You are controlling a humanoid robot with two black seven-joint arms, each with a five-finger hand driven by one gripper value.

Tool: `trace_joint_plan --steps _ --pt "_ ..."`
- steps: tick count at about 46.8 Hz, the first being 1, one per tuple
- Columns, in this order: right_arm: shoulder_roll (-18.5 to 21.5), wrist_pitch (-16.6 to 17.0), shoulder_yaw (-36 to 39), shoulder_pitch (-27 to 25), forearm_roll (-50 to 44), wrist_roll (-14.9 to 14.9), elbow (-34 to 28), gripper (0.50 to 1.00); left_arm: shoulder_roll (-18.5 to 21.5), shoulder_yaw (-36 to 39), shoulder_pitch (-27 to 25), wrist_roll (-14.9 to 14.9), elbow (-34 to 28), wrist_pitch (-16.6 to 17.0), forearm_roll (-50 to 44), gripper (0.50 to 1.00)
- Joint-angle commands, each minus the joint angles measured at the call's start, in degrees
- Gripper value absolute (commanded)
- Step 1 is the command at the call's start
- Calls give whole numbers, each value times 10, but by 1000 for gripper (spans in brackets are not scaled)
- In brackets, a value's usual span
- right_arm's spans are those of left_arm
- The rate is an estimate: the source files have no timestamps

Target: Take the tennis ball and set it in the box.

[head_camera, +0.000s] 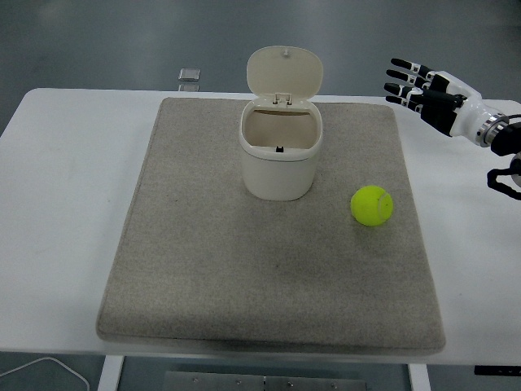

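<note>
White table surface [65,204] is being covered across most of its middle by a grey felt mat [244,269], and a dark floor is being shown beyond the far edge. A white box [278,156] is being carried by the mat near the middle of its far edge; its hinged lid [284,72] is being held upright, so the inside is being left open from above and nothing is being shown in it. The tennis ball [372,205] is being supported by the mat toward its right edge, nearer than the box and well apart from it, with nothing touching it.

The right hand [425,88] is being held in the air beyond the mat's far right corner, over bare table, well apart from the ball. Its fingers [402,74] are being kept spread and nearly straight, pointing toward the picture's left, and nothing is being gripped. The left hand is not being shown at all. A small flat object [189,75] is being left at the table's far edge, too small to identify.

By the look of it, the task is being left at its very start: no grasp is being made, and the reach, pickup, carry and release into the box are all being left to do.
</note>
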Motion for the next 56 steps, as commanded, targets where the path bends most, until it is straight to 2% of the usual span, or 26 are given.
trace_joint_plan --steps 1,13,20,27,40,56 --pt "-2 2 0 1 -29 2 -1 924 0 0 0 0 0 0 0 992" --pt "-34 24 2 -2 -104 18 -1 924 0 0 0 0 0 0 0 992" --pt "-51 24 6 -3 -181 28 11 924 0 0 0 0 0 0 0 992" --pt "-57 24 4 -4 -265 53 34 924 0 0 0 0 0 0 0 992" --pt "-115 26 1 -5 -427 97 119 924 0 0 0 0 0 0 0 992" --pt "-128 25 -2 -5 -566 147 160 924 0 0 0 0 0 0 0 992"
